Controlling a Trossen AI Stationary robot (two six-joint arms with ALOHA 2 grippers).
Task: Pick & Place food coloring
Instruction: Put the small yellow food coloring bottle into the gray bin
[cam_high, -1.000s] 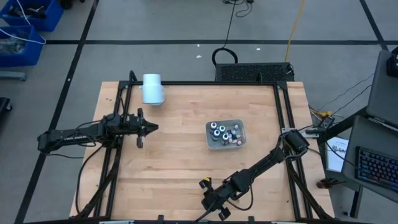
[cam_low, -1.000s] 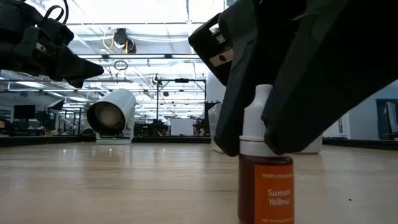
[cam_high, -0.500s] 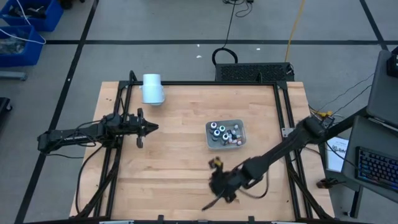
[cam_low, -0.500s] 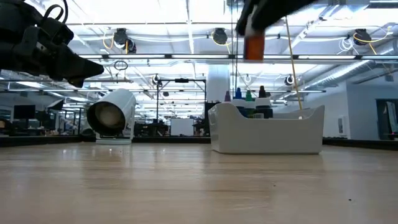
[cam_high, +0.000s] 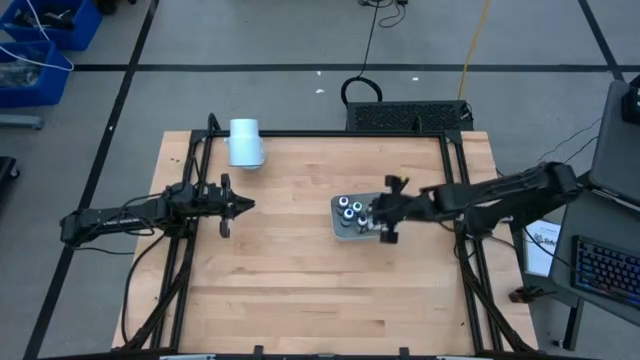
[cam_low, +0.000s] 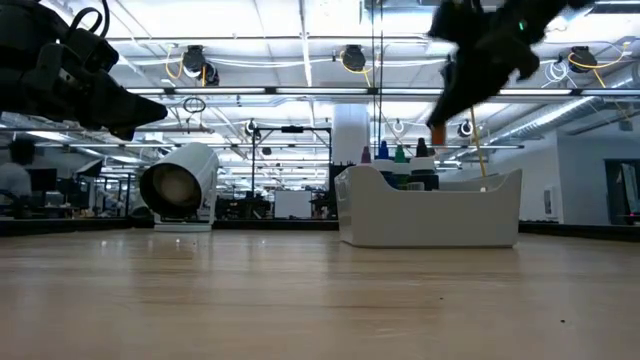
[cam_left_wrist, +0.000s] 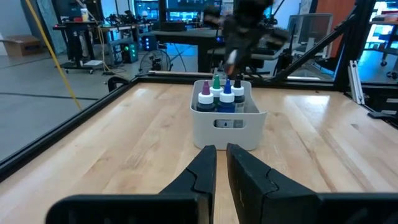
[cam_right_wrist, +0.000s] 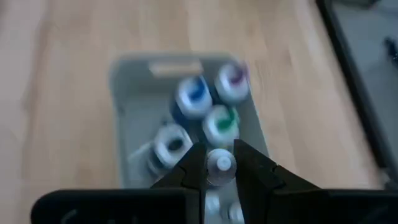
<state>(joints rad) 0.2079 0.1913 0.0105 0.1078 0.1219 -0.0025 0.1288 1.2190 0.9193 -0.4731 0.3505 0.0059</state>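
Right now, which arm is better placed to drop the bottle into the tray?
Right. Its gripper holds a bottle directly above the tray; the left gripper waits well aside, shut and empty.

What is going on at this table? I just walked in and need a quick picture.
The right gripper holds a small white-capped food coloring bottle above the grey rectangular tray, where several bottles already stand. The left gripper waits shut over the wooden table, away from the tray. A pale cylinder lies at the far edge.

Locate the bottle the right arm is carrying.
It is in the right pincer, held over the grey tray just right of table centre in the high view, above the bottles already standing there.
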